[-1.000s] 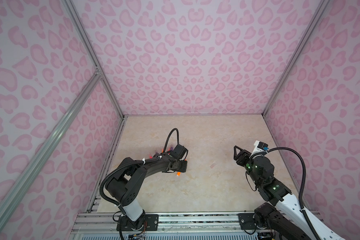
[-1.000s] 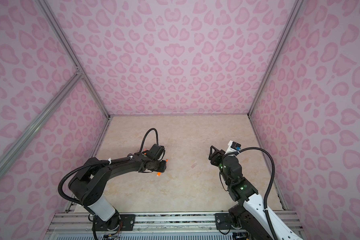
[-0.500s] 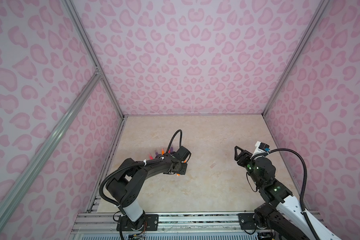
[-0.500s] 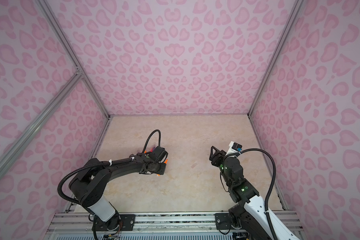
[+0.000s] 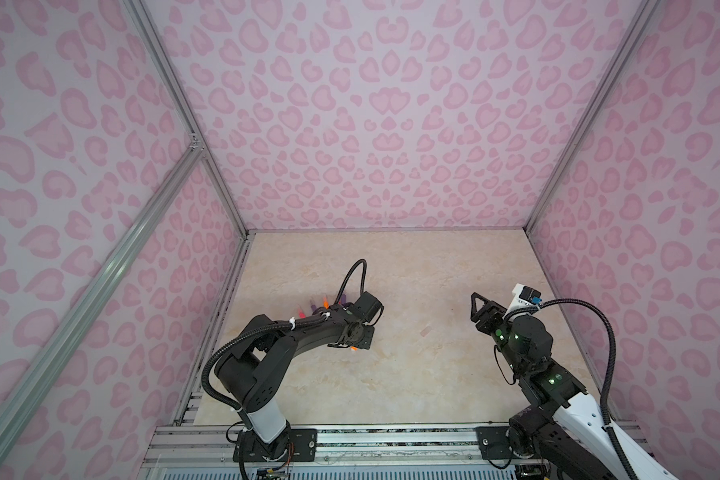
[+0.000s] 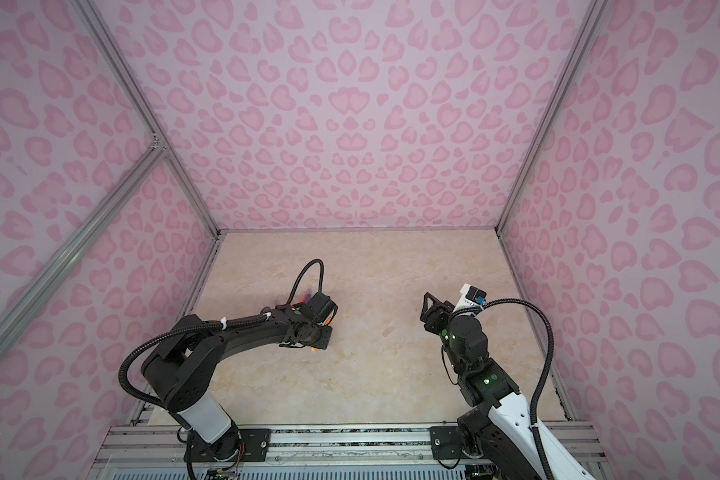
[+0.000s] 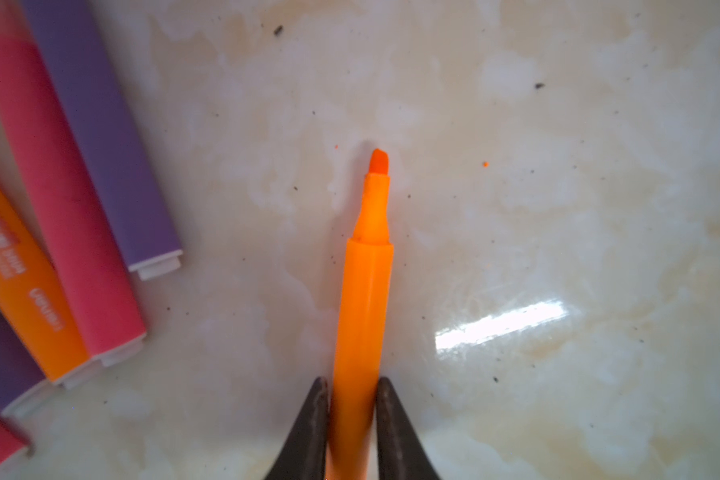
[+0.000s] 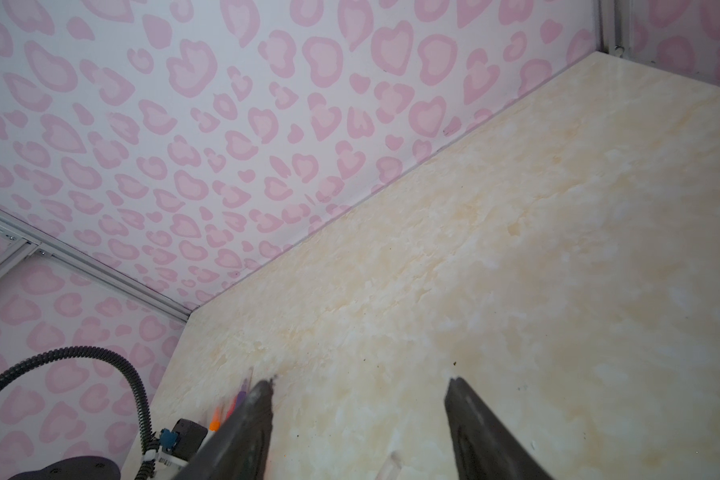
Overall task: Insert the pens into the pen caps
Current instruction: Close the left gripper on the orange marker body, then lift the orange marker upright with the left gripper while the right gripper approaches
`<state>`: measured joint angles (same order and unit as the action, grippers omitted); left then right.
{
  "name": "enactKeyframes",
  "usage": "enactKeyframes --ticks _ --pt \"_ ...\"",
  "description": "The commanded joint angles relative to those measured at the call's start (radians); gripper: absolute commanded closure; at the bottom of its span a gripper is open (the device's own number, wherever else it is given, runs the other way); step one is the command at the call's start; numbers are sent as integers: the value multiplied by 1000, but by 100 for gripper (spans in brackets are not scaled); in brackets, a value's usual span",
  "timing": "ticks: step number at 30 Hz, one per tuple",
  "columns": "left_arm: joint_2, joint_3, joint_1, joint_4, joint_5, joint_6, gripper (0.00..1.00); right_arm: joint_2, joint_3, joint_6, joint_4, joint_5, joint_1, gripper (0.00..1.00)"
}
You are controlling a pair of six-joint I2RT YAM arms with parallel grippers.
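My left gripper (image 7: 352, 388) has its jaws pinched on the orange pen (image 7: 364, 291), barrel running straight out ahead, bare tip pointing away. The other pens (image 7: 80, 187) lie bunched just beside it. The right gripper (image 8: 360, 384) hangs open, empty. A clear pen cap (image 5: 425, 331) lies between the arms, nearer the right one, so I reckon that arm fetches it

Both top views overlook table (image 5: 433, 374); wrist views close.

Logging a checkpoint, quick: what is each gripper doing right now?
Left gripper: closed on the orange pen.
Right gripper: open, holding nothing.
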<state>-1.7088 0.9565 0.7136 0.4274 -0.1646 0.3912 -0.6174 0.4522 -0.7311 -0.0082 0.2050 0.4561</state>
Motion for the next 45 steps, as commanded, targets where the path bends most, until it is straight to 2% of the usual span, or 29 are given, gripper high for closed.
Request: enactKeyframes --ticks 1,7,11,16,20,22,25,27,30,35,39,45 --pt "-9 13 -1 16 -9 -8 83 17 -6 -2 -4 7 -2 33" --pt "-13 18 0 11 0 -7 97 48 -15 -7 -12 24 -6 32" --pt "33 2 -1 -26 6 5 97 41 -25 -15 26 31 -5 32" --pt "177 9 1 -95 40 85 97 -20 -9 -37 61 7 -3 33" --pt "289 2 1 -216 89 154 97 -77 -25 -78 134 -55 1 34" --pt "319 -17 1 -295 104 150 97 -107 -30 -97 170 -80 14 35" --pt "354 -106 2 -461 158 92 97 -160 -25 -112 216 -75 66 35" --pt "373 -176 1 -550 198 75 97 -214 -4 -108 243 -31 135 35" --pt "386 -214 4 -611 267 57 97 -324 40 -106 295 2 238 35" --pt "408 -219 40 -650 281 19 97 -570 174 -108 349 -22 384 35" --pt "401 -211 84 -646 267 -7 97 -706 228 -131 422 -49 414 37" --pt "375 -183 114 -624 249 -22 97 -764 282 -110 435 -46 422 37"
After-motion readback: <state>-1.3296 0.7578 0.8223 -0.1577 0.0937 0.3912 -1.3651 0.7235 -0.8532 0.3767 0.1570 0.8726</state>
